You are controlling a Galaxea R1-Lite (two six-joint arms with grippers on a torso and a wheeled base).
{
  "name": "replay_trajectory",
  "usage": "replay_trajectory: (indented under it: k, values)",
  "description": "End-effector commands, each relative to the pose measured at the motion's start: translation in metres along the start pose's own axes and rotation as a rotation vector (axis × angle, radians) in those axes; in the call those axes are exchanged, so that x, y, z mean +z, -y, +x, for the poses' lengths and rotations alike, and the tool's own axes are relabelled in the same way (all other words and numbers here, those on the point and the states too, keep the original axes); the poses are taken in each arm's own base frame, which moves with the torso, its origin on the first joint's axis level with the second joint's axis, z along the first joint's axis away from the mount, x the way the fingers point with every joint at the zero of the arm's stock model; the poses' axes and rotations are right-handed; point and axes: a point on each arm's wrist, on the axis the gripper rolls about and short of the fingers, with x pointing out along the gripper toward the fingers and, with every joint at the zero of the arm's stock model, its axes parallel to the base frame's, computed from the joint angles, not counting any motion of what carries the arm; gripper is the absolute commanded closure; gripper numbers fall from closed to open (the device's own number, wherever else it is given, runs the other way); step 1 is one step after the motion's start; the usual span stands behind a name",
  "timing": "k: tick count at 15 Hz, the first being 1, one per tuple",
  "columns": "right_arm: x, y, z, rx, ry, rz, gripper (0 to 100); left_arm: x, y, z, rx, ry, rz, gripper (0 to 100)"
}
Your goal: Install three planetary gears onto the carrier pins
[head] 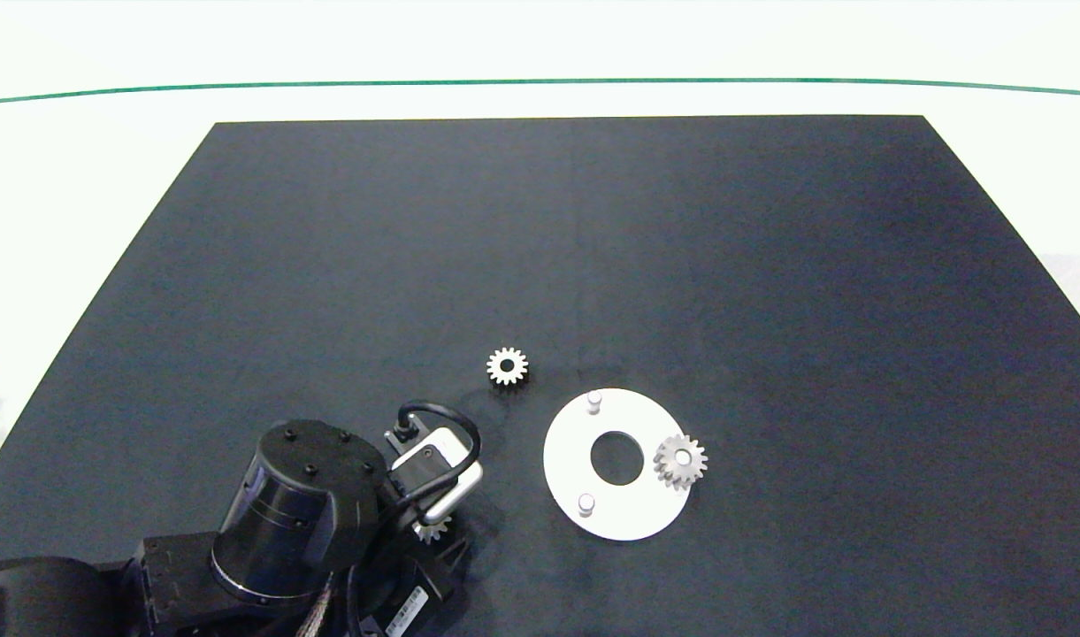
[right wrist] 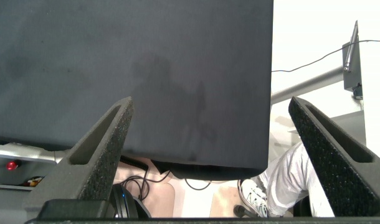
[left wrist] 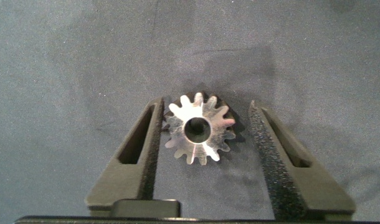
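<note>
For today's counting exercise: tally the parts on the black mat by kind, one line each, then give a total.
Gears: 3 (loose on mat, on disc pin, between left gripper fingers)
White disc: 1
Bare pins: 2
Total: 6

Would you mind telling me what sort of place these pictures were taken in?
Probably a robotics lab test bench: a plain black mat on a white table, holding only loose gears and a white pinned disc, with cables and a seated person's shoe beyond the edge.
</note>
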Motion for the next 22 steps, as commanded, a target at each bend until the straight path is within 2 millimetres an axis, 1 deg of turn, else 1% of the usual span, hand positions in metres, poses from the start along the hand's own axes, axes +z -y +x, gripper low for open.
replay_trajectory:
  k: [1,3,13,16,18,20,22]
  values:
    - [0.000,0.000,0.000,-0.001,-0.002,-0.003,0,0.000,0.000,0.000,0.003,0.002,0.001,53]
    - [0.000,0.000,-0.001,-0.002,-0.001,-0.002,0,0.000,0.000,0.000,0.002,0.000,0.005,56]
    - [-0.002,0.000,-0.002,-0.003,0.005,0.001,0,0.000,0.003,0.000,-0.009,-0.002,0.015,77]
    - [-0.002,0.000,-0.001,-0.003,0.003,0.000,0,0.010,0.006,-0.005,-0.018,0.039,0.019,81]
    - [-0.002,0.000,-0.001,-0.003,0.005,0.001,0,0.016,0.007,-0.008,-0.028,0.045,0.029,81]
    - [-0.002,0.000,-0.001,-0.003,0.002,-0.001,0,0.025,0.008,-0.016,-0.047,0.042,0.046,81]
    - [-0.002,0.000,-0.001,-0.003,0.002,-0.004,0,0.039,0.008,-0.026,-0.045,0.051,0.057,81]
